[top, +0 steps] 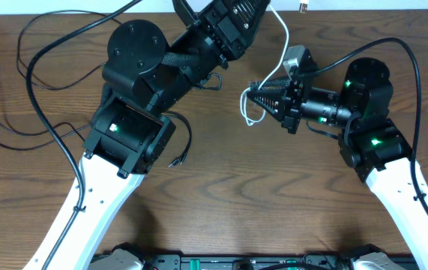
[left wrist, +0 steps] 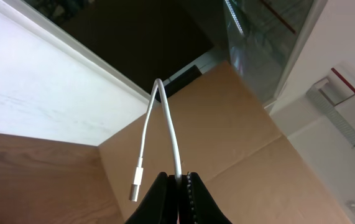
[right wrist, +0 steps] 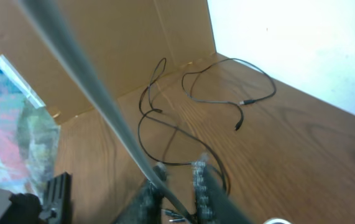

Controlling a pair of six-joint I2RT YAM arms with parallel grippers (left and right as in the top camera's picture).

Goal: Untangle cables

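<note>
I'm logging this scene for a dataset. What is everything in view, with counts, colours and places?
white cable: one, white, lifted off the table, plug end dangling.
black cables: at least two, thin, black, lying loose on the table near the cardboard.
thick leads: black, running along the arms.
cardboard: brown, standing at the table's edge.
table: one, brown wood.
left gripper: one, black, shut on the white cable.
right gripper: one, black, the white cable passing between its fingers; grip unclear.
</note>
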